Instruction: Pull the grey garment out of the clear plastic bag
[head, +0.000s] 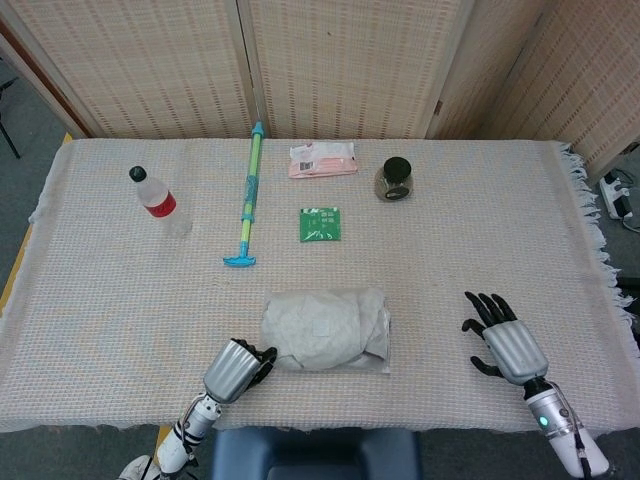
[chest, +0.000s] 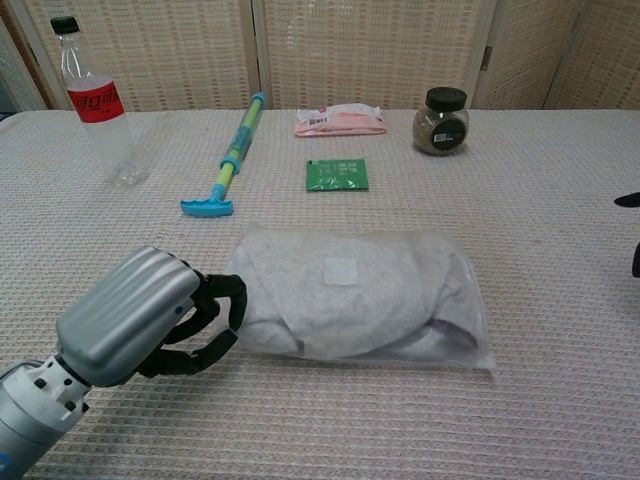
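1. In the head view, the clear plastic bag (head: 326, 331) lies just below the centre of the frame on the woven tablecloth (head: 120, 300), with the grey garment (head: 315, 327) bundled inside it. I have my left hand (head: 234, 368) at the bag's lower-left end, fingers curled against that end; from up here I cannot tell whether they pinch plastic or only touch it. My right hand (head: 499, 340) sits at the lower right, well apart from the bag, fingers spread and holding nothing.

2. In the chest view, the left hand (chest: 150, 320) fills the lower left, and its dark fingers (chest: 222, 298) hook around the bag's (chest: 470, 335) left end, touching the film. It reads to me as a grip on the bag, though the contact is partly hidden. The garment (chest: 350, 290) is entirely enclosed, with a small white label on top. Only dark fingertips of the right hand (chest: 632, 230) show at the right edge.

3. I judge the task barely begun: the bag is being secured, nothing is out. Finding the opening and drawing the garment free are still ahead.
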